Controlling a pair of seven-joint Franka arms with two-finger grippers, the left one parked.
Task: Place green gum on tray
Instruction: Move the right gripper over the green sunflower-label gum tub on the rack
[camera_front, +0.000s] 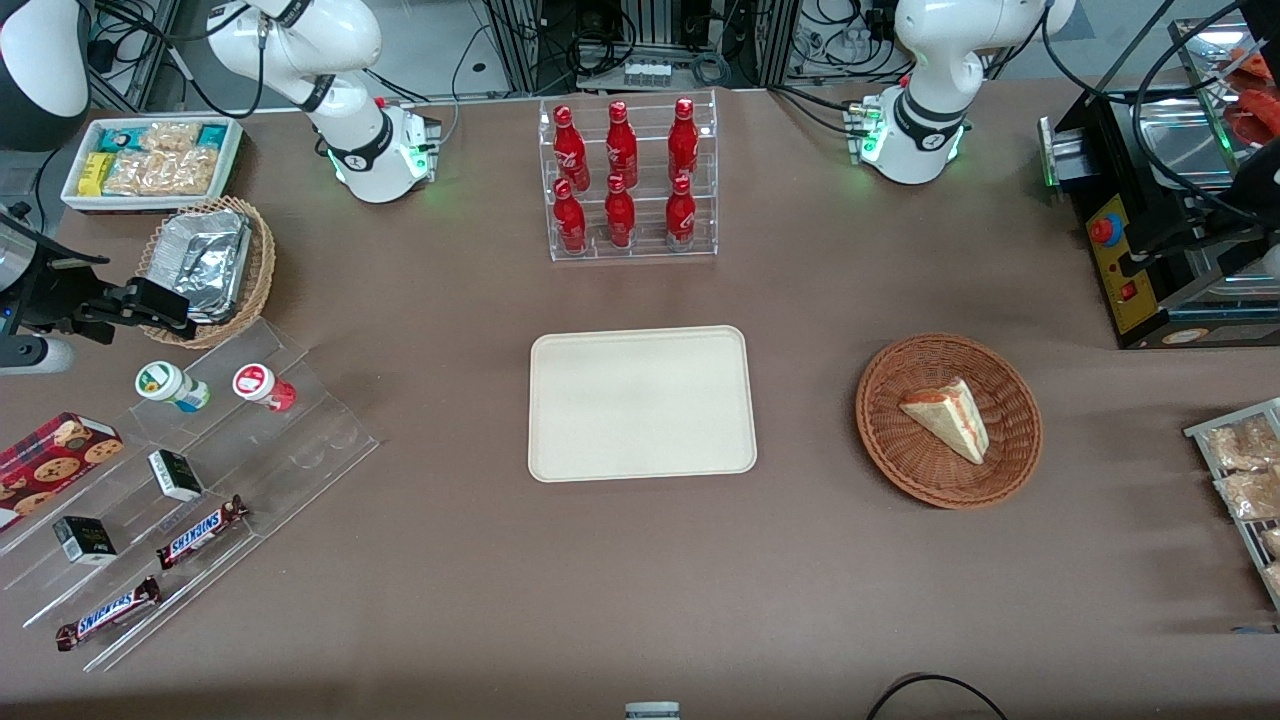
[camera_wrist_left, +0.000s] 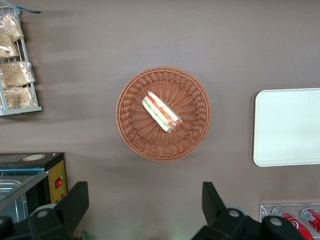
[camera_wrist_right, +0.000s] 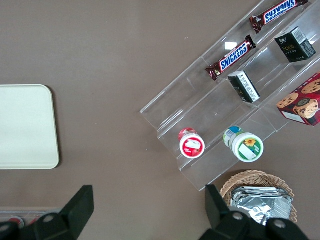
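The green gum (camera_front: 170, 385) (camera_wrist_right: 245, 145), a small bottle with a white lid and a green-and-yellow label, stands on the upper step of a clear acrylic shelf (camera_front: 230, 450) toward the working arm's end of the table. A red-lidded bottle (camera_front: 262, 385) (camera_wrist_right: 191, 145) stands beside it. The cream tray (camera_front: 640, 400) (camera_wrist_right: 25, 125) lies flat mid-table with nothing on it. My gripper (camera_front: 160, 308) (camera_wrist_right: 149, 210) hangs open high above the table, near the shelf and the foil basket. Nothing is between its fingers, and it is well apart from the gum.
The shelf also holds two Snickers bars (camera_front: 200, 530), black boxes (camera_front: 175, 475) and a cookie box (camera_front: 55, 455). A wicker basket with a foil tray (camera_front: 205, 265) and a white snack bin (camera_front: 150, 160) stand close by. A cola rack (camera_front: 630, 180) and a sandwich basket (camera_front: 948, 420) stand farther off.
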